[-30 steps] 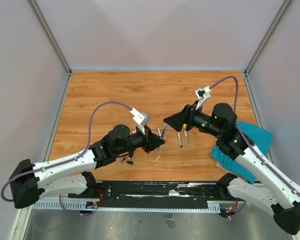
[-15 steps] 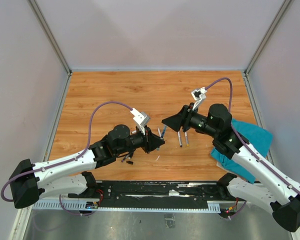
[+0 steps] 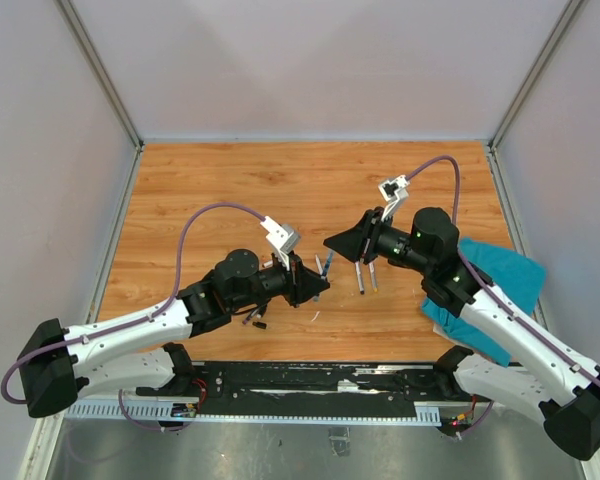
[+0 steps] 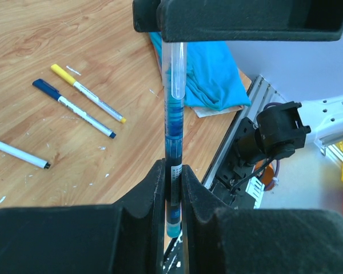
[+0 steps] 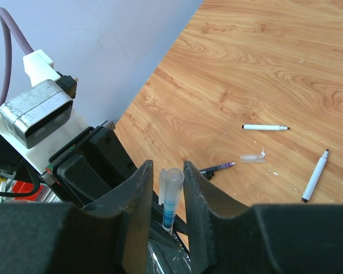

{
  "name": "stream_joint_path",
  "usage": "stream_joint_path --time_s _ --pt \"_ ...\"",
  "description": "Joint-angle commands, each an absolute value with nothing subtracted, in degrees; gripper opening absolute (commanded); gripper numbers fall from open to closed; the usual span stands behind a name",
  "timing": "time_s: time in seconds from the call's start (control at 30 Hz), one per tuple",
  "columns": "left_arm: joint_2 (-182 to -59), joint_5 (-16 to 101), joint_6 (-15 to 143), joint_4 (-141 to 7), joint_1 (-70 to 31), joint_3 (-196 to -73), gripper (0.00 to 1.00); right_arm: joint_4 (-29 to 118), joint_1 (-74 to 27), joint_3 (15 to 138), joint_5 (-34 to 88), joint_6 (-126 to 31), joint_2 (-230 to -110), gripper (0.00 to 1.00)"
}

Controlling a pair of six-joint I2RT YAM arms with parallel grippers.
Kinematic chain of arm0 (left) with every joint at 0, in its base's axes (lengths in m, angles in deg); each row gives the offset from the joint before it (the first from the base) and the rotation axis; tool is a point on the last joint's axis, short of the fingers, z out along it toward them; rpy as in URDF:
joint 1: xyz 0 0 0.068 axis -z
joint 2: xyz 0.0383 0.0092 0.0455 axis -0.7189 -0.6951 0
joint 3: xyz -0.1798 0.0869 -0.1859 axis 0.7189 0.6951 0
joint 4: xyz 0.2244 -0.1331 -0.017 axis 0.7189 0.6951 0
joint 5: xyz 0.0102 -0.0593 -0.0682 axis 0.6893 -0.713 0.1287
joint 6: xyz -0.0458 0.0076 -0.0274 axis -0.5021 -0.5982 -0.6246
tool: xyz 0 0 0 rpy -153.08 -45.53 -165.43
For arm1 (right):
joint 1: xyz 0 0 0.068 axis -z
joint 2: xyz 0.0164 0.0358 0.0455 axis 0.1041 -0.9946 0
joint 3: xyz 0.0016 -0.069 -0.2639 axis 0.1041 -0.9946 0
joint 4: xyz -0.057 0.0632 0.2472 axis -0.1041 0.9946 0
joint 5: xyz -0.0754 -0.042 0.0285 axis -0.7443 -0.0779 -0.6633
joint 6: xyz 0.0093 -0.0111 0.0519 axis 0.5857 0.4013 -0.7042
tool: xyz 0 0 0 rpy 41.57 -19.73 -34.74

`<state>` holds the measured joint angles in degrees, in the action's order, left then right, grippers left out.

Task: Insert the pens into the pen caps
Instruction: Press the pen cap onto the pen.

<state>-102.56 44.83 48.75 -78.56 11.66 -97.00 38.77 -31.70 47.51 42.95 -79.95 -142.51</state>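
While I work outward from the arm bases, left gripper (image 4: 172, 171): clamped tight on the blue pen (image 4: 172, 131), holding it in the air between the 2 arms, over the near middle of the table (image 3: 280, 180).
Clear cap (image 5: 171, 185): sitting over that pen's far end, so capping pen 1 looks underway (my read, not a done deal).
Right gripper (image 5: 167, 168): fingers sit close to the cap on both sides. They're still closing and just flank it, not squeezing it yet.
Loose on the wood: a white pen (image 5: 265, 127), a second white pen (image 5: 314, 176), a purple pen (image 5: 217, 168) and 1 loose clear cap (image 5: 252, 157), all lying flat and apart.
Further out: yellow pen (image 4: 88, 93) and navy-ended pen (image 4: 74, 108) side by side, with the teal cloth (image 4: 208, 68) beyond them.
Progress: early, I'd guess. 1 pen in hand, the rest left lying on the wood.
Hard to see: whether the cap is pushed fully home, and whether the yellow and navy ones already wear caps. The blue pen's near end sticks out past the fingers, in view.
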Motion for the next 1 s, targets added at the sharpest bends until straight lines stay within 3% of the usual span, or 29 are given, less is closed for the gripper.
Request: stream_joint_path --time_s 0.0,0.23,0.97 --pt "-101.3 44.7 49.9 -80.2 12.0 -98.9 0.0 36.3 -32.9 46.4 44.7 -80.1 -142.4 0.27" --pt "-100.8 45.5 49.5 -81.0 12.0 -99.2 0.0 36.6 -33.3 45.3 44.8 -80.0 -142.2 0.01" --pt "-91.4 50.0 49.2 -85.9 12.0 -97.4 0.0 45.2 -50.3 41.3 29.3 -74.6 -140.2 0.01"
